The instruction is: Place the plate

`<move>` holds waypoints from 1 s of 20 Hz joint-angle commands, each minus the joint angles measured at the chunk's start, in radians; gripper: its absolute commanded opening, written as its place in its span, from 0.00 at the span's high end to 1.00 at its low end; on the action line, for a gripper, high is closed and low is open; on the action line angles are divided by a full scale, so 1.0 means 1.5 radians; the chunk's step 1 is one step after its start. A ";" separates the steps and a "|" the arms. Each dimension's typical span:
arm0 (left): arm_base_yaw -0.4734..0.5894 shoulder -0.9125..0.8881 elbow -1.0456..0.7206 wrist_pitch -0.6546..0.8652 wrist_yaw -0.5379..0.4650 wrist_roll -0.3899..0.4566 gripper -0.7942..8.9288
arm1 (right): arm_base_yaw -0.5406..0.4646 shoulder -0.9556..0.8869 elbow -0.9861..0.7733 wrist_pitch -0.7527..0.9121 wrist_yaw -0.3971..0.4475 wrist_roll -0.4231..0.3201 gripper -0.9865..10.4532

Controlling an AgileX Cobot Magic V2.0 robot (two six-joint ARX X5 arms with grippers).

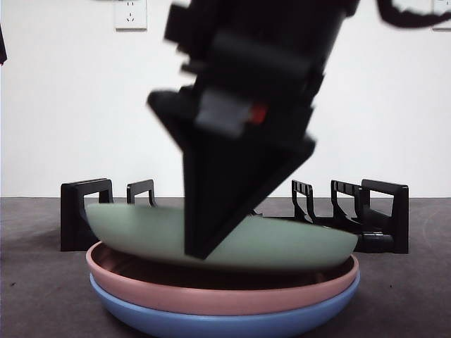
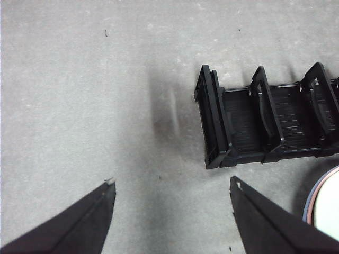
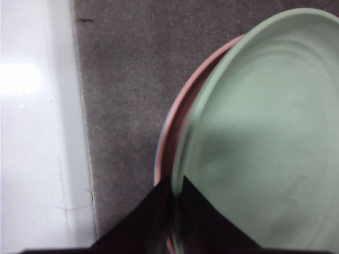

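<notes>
Right gripper (image 3: 172,211) of mine is clamped on the green plate's (image 1: 282,243) near rim, lowering it onto the pink plate (image 1: 211,292) so it can lie flat on the stack. Left gripper (image 2: 172,211) waits beside the rack, jaws apart.

The right gripper (image 1: 211,239) is matte black, its jaws tapering to a wedge. A small red mark (image 1: 258,113) and grey panel (image 1: 222,113) sit above. The left gripper (image 2: 172,190) has black pointed jaws.
</notes>
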 commanded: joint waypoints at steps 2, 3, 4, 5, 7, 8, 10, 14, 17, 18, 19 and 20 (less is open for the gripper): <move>0.001 0.006 0.012 0.008 -0.002 -0.001 0.56 | 0.003 0.032 0.008 0.011 0.002 -0.010 0.90; 0.001 0.006 0.012 0.008 -0.002 -0.001 0.56 | 0.000 0.032 0.008 0.011 0.002 -0.010 0.90; 0.001 0.006 0.012 0.008 -0.002 -0.001 0.56 | 0.000 0.032 0.008 0.011 0.000 -0.010 0.89; 0.001 0.006 0.012 0.008 -0.002 -0.001 0.56 | 0.000 0.032 0.009 0.011 0.000 -0.010 0.85; 0.001 0.006 0.012 0.008 -0.002 -0.001 0.56 | 0.000 0.027 0.016 0.003 0.000 0.005 0.70; 0.001 0.006 0.012 0.008 -0.002 -0.001 0.56 | 0.000 0.024 0.026 -0.001 0.003 0.021 0.69; 0.001 0.006 0.012 0.008 -0.002 -0.001 0.56 | 0.000 0.003 0.051 -0.004 0.003 0.055 0.69; 0.001 0.006 0.012 0.007 -0.002 -0.001 0.56 | -0.032 -0.084 0.071 0.014 0.076 0.064 0.69; 0.001 0.006 0.012 0.007 -0.002 -0.001 0.56 | -0.147 -0.134 0.071 -0.002 0.082 0.064 0.69; 0.001 0.006 0.012 0.007 -0.002 -0.001 0.56 | -0.200 -0.144 0.071 -0.003 0.074 0.061 0.69; 0.001 0.006 0.012 0.007 -0.002 -0.001 0.56 | -0.254 -0.152 0.071 -0.001 0.057 0.060 0.70; 0.001 0.006 0.012 0.007 -0.002 -0.001 0.56 | -0.331 -0.158 0.071 0.010 0.021 0.052 0.70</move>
